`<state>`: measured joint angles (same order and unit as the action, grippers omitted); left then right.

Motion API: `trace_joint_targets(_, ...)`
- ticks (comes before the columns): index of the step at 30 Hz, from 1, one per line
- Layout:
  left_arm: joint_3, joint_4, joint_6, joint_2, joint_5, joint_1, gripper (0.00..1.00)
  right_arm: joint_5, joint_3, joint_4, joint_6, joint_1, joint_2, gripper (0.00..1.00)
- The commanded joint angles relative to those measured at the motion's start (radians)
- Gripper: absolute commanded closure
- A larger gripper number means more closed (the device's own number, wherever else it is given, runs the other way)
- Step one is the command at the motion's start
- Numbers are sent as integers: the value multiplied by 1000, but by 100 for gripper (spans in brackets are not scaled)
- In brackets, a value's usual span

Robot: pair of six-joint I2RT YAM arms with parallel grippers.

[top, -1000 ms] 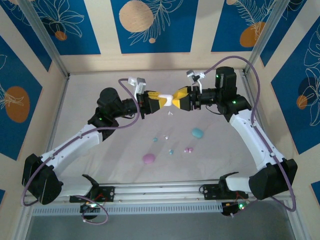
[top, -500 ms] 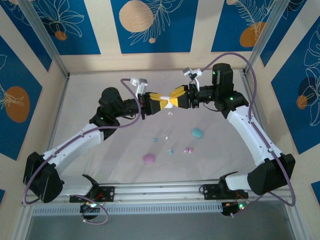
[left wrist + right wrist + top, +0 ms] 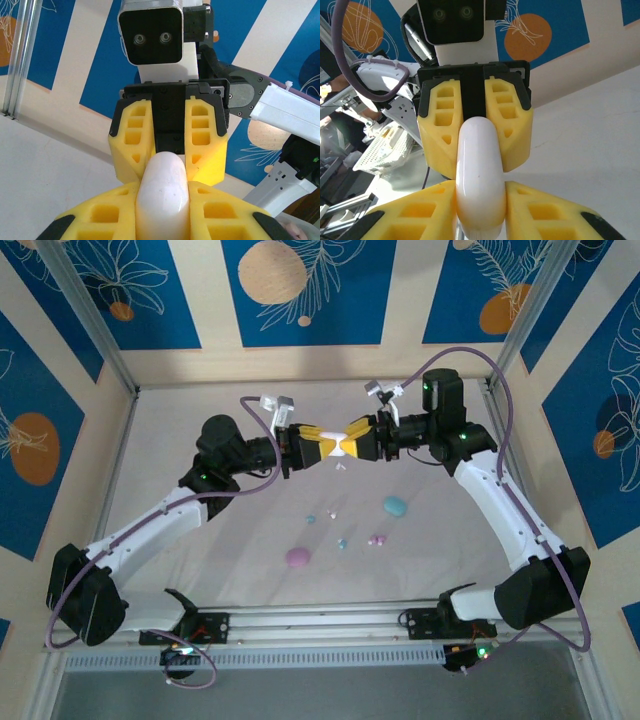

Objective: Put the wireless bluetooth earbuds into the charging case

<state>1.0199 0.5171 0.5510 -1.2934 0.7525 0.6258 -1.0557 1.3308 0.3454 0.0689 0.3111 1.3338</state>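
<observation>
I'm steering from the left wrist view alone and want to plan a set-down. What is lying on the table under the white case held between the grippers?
Observer: From the top view, a teal pebble-shaped plastic case lies on the white table, on the side of the right arm.
Operator: Anything else that size?
Observer: A pink pebble-shaped plastic case lies closer to the table's near edge, more toward the left arm.
Operator: And the earbuds?
Observer: Tiny plastic earbuds lie scattered loose between those two cases, touching neither.
</observation>
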Motion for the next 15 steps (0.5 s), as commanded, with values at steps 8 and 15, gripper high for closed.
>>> trace_joint_targets(8, 14, 14, -24, 5, 16, 0, 75, -50, 18, -52, 58, -24, -2, 87)
trace_joint_targets(15, 27, -19, -40, 1, 43, -1, 61, -61, -8, -121, 104, -34, -16, 87)
